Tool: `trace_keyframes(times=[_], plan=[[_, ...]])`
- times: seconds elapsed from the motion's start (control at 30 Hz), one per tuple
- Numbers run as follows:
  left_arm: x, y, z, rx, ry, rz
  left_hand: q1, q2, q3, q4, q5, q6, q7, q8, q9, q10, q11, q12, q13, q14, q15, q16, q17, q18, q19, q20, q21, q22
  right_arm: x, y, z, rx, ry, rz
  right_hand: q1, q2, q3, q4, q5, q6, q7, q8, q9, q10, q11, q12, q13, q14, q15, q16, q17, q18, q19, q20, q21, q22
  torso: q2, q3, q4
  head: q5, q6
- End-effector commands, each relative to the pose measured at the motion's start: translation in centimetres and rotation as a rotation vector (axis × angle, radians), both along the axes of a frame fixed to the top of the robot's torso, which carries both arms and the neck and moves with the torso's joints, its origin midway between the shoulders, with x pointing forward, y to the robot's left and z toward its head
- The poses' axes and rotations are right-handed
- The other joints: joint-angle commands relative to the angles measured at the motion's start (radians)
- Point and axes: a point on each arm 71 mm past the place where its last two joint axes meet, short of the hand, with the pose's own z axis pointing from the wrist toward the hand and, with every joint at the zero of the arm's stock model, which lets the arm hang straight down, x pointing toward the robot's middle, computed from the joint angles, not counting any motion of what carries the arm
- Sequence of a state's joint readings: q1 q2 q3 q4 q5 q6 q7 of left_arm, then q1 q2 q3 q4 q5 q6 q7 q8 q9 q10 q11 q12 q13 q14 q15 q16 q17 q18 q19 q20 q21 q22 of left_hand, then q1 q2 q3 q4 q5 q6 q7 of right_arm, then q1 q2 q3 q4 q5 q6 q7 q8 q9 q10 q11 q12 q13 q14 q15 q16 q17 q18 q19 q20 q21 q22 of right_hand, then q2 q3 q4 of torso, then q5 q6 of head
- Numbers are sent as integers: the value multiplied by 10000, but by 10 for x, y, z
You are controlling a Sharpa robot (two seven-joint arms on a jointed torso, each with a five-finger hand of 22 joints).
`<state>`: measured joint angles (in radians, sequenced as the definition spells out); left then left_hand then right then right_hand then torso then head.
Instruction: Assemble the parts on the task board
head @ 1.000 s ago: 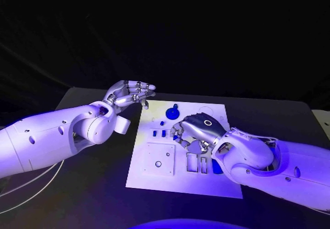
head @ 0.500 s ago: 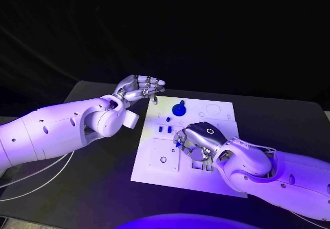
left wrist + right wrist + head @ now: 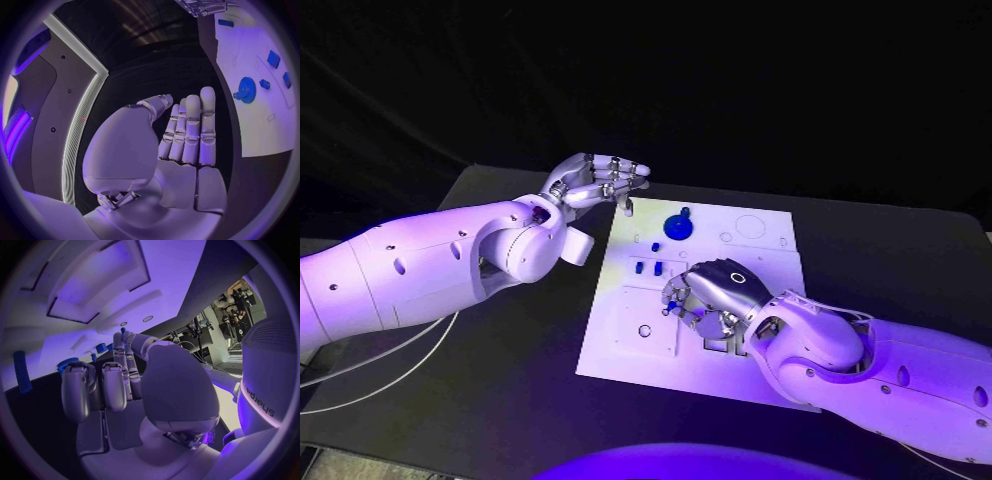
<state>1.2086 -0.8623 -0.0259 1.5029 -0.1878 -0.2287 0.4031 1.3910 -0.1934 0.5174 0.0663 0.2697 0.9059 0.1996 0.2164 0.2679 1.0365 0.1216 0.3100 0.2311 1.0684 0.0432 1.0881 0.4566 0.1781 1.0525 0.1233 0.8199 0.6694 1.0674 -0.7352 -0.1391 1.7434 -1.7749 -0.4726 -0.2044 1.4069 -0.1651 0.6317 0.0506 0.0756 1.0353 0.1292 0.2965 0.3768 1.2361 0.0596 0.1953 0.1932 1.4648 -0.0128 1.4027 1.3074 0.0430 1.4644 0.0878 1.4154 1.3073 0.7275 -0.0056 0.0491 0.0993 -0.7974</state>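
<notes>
Lowering right hand on task board, left hand unmoved

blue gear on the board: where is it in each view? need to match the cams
Head view: blue gear sits near the far edge of the task board, ahead of the right robot hand.
Left wrist view: the gear lies on the board, beyond the open left robot hand.
Right wrist view: a blue toothed piece beyond the fingers is probably it.
Shared landmark: the white task board.
</notes>
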Motion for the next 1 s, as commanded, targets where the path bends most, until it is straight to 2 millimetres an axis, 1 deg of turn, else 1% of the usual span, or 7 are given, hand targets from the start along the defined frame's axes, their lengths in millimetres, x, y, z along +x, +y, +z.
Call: trace_keyframes(times=[0.03, 0.27, 0.4, 0.6, 0.77, 1.0], plan=[[-1, -3, 1, -134, 47, -234, -1, 97, -57, 4, 28, -77, -18, -35, -10, -75, 23, 36, 9, -56, 7, 51, -9, 55, 5, 61, -56, -8, -1, 2, -2, -30, 22, 155, -49, 67, 1, -81, 64, -1, 35, 23, 10, -53, -21, -56, 9, 688, -79, 51, 707, -96, 502, -66, 4, 1889, -1, -2, -6, 30, -36], [-1, -3, 0, -131, 71, -257, -1, 97, -57, 4, 28, -77, -18, -35, -10, -75, 23, 36, 9, -56, 7, 51, -9, 55, 5, 61, -56, -8, -1, 3, -4, -22, -11, 131, -58, 69, 3, -90, 68, -11, 39, 19, 13, -58, -17, -67, 15, 688, -75, 53, 706, -96, 501, -65, 3, 1890, -2, 5, -4, 49, -47], [-1, -3, 0, -130, 81, -269, -1, 97, -57, 4, 28, -77, -18, -35, -10, -75, 23, 36, 9, -56, 7, 51, -9, 55, 5, 61, -56, -8, -1, 4, -5, -28, -23, 130, -58, 69, 3, -90, 68, -11, 39, 19, 13, -58, -17, -67, 15, 688, -75, 53, 706, -96, 501, -65, 3, 1890, 0, 1, -3, 59, -52], [-1, -3, 0, -125, 103, -285, -11, 104, -66, 12, 25, -79, -17, -30, -12, -89, 24, 65, 20, -59, 10, 56, -15, 56, 4, 65, -63, -12, -1, 7, -5, -52, -16, 182, -58, 69, 3, -90, 68, -11, 39, 19, 13, -58, -17, -67, 15, 688, -75, 53, 706, -96, 501, -65, 3, 1890, 2, 0, -8, 80, -96], [-2, -3, 0, -119, 117, -299, -11, 104, -66, 12, 25, -79, -17, -30, -12, -89, 24, 65, 20, -59, 10, 56, -15, 56, 4, 65, -63, -12, 0, 7, -7, -196, 51, 199, -61, 70, 3, -98, 73, -15, 41, 19, 15, -59, -15, -73, 19, 688, -74, 55, 706, -96, 501, -64, 3, 1892, 2, -5, -10, 74, -109], [-2, -3, 0, -111, 136, -311, -11, 104, -66, 12, 25, -79, -17, -30, -12, -89, 24, 65, 20, -59, 10, 56, -15, 56, 4, 65, -63, -12, 2, 8, -10, -425, 126, 214, -67, 70, 2, -100, 72, -17, 43, 19, 17, -59, -13, -76, 22, 688, -72, 58, 708, -96, 501, -63, 4, 1893, -1, 6, -8, 83, -124]])
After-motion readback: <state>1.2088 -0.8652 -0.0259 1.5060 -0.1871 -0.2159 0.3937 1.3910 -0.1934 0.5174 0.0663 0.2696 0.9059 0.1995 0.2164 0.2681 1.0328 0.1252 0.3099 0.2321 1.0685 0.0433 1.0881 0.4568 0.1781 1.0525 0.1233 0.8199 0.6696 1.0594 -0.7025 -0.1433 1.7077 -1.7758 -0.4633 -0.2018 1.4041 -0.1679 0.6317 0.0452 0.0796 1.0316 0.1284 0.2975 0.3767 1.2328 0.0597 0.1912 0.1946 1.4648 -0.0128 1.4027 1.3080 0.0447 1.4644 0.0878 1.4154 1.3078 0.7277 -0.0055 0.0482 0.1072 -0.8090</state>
